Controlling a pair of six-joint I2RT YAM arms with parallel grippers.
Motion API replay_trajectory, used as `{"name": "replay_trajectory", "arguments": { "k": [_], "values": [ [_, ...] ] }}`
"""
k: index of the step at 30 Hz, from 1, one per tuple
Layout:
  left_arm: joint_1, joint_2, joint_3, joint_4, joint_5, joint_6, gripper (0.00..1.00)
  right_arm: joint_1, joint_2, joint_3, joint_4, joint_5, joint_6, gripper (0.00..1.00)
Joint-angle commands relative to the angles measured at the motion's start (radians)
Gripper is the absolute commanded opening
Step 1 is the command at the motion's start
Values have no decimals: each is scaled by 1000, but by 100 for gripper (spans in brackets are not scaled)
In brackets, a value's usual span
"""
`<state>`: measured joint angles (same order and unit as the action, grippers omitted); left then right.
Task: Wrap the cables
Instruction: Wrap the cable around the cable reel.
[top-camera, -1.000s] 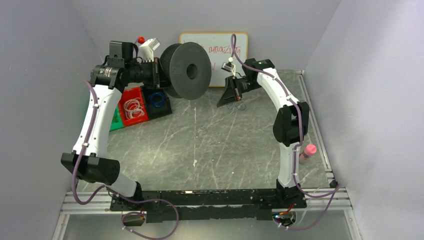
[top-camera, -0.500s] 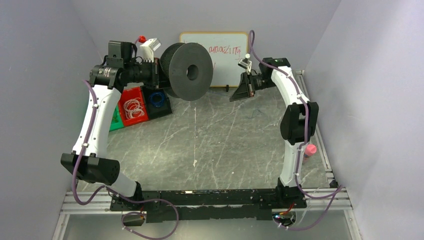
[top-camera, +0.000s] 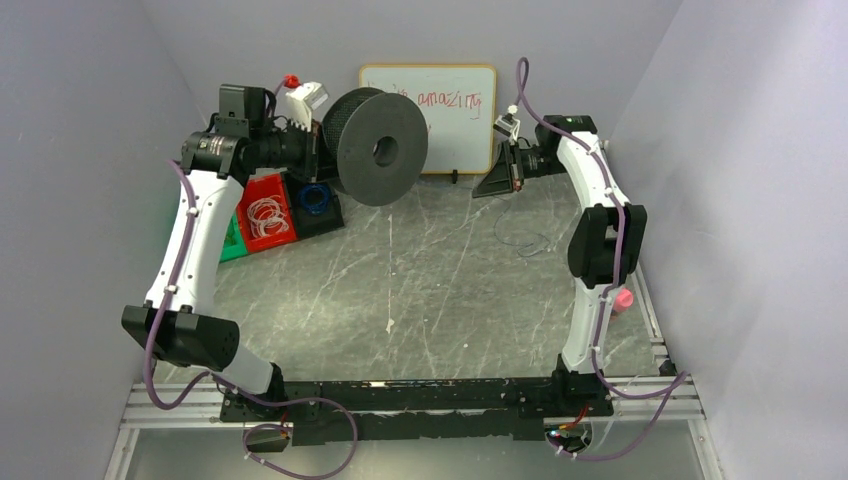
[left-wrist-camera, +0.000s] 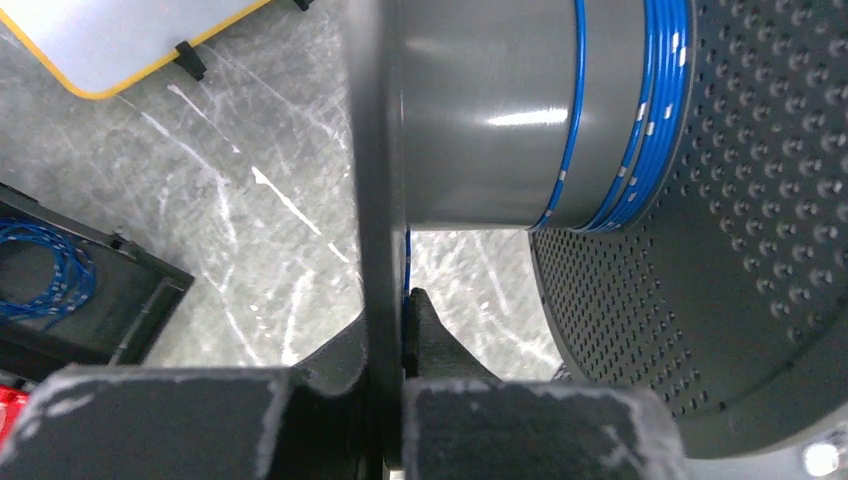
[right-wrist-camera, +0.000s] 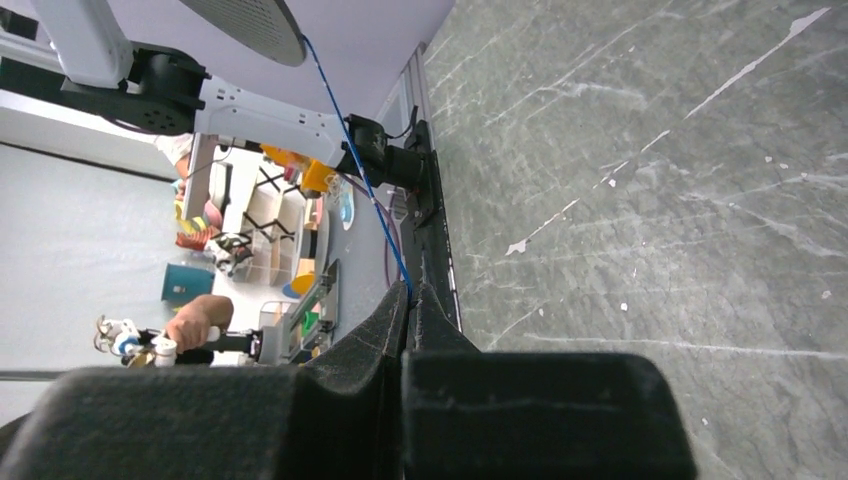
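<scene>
A dark grey spool (top-camera: 380, 150) hangs above the back of the table, and my left gripper (top-camera: 318, 150) is shut on it. In the left wrist view its jaws (left-wrist-camera: 400, 310) pinch the thin flange (left-wrist-camera: 372, 150), with a strand of blue cable against it. A few turns of the cable (left-wrist-camera: 640, 110) lie round the hub (left-wrist-camera: 480, 110). My right gripper (top-camera: 484, 188) is to the right of the spool, shut on the cable (right-wrist-camera: 360, 170). The strand runs taut from its fingertips (right-wrist-camera: 411, 292) up to the spool. Slack cable (top-camera: 525, 243) lies in loose loops on the table below the right arm.
A whiteboard (top-camera: 445, 110) leans on the back wall. At the back left are a red bin (top-camera: 265, 215) of white loops, a black bin (top-camera: 315, 198) with a blue coil and a green bin (top-camera: 232, 243). A pink bottle (top-camera: 622, 298) stands by the right rail.
My right gripper has moved right and toward the back wall, drawing the cable with it. The slack loops on the table now show farther right. The left arm and spool have barely moved.
</scene>
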<state>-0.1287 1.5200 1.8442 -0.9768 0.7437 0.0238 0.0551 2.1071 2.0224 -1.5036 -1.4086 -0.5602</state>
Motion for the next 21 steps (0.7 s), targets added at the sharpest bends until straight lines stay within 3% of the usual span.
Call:
{"name": "replay_trajectory", "arguments": {
  "k": [1,7,21],
  "values": [
    [22,-75,-30,24,-89,219,2,-90,-10,26,9,95,11,0],
    [-150,-75,-128,-28,-278,386,2,-115,-4,32,21,66,33,0],
    [-448,38,-280,162,-965,380,2,-107,-85,-33,103,6,97,0]
  ]
}}
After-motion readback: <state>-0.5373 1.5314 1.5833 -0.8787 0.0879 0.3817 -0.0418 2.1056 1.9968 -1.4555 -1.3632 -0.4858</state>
